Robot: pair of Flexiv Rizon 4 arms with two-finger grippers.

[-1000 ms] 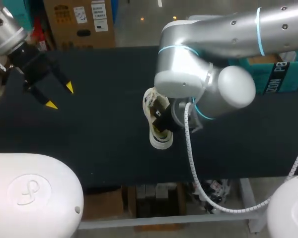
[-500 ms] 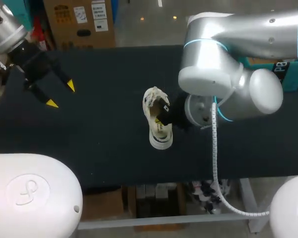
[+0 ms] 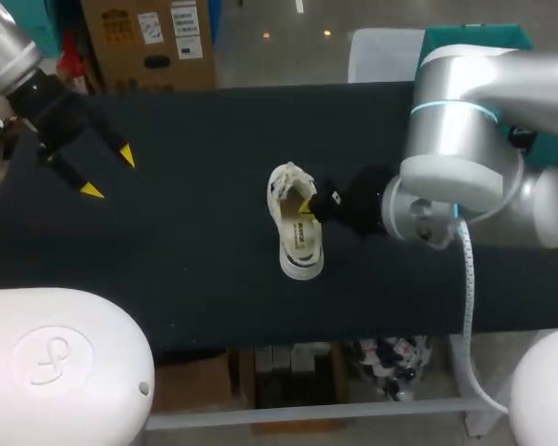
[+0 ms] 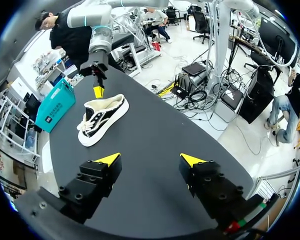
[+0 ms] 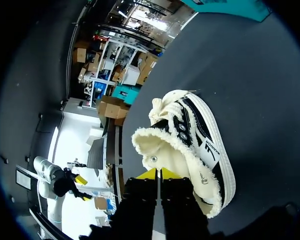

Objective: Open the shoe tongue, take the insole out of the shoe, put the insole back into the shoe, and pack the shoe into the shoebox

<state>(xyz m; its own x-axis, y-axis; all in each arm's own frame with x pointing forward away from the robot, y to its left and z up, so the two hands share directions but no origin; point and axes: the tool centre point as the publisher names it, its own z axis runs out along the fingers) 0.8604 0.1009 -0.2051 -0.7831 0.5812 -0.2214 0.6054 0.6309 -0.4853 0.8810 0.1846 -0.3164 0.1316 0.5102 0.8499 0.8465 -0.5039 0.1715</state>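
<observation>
A cream and black shoe sits near the middle of the dark worktop. The right hand, on the arm entering from the right, has its yellow tip at the shoe's opening. The left hand hangs well apart over the far left corner, its fingers spread wide.

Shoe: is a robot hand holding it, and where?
No. The right gripper, shut, sits at the side rim of the shoe; the left gripper is open, empty.
</observation>
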